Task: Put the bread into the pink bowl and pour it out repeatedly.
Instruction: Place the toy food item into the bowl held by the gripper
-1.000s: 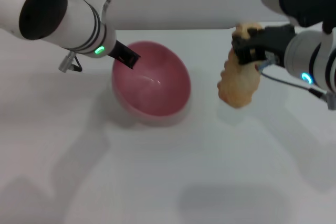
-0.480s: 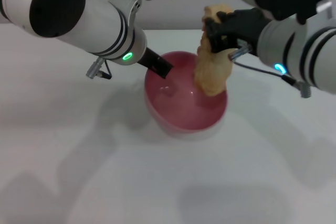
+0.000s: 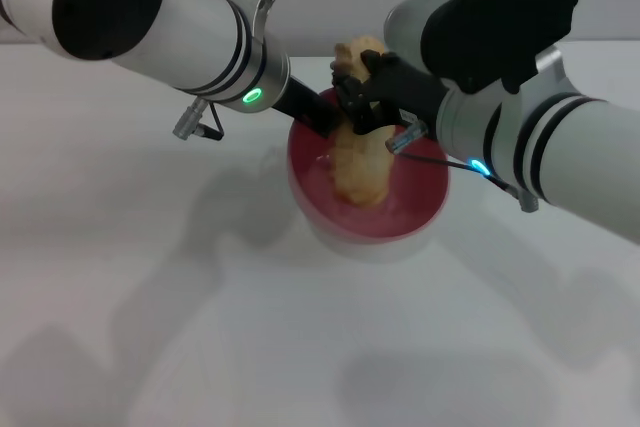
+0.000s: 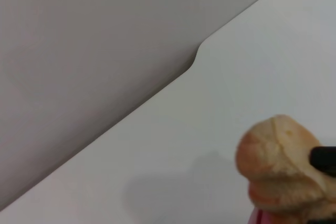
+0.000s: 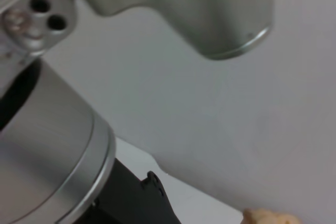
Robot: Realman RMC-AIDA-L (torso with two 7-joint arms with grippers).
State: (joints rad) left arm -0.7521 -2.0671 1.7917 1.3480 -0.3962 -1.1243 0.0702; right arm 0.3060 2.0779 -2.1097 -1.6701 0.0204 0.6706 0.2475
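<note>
The pink bowl is held above the table, roughly level. My left gripper is shut on its far left rim. My right gripper is shut on the upper part of the bread. It holds the bread upright with the lower end inside the bowl. The plain pale-tan side of the bread faces the head view. The bread's top end also shows in the left wrist view, with a sliver of the pink bowl below it, and just shows in the right wrist view.
The white table spreads around the bowl, and its far edge has a notch against the grey wall. My left arm fills much of the right wrist view, close to my right arm above the bowl.
The left gripper has carried the bowl rightward and levelled it. The right gripper has moved left with the bread, from beside the bowl to inside it.
</note>
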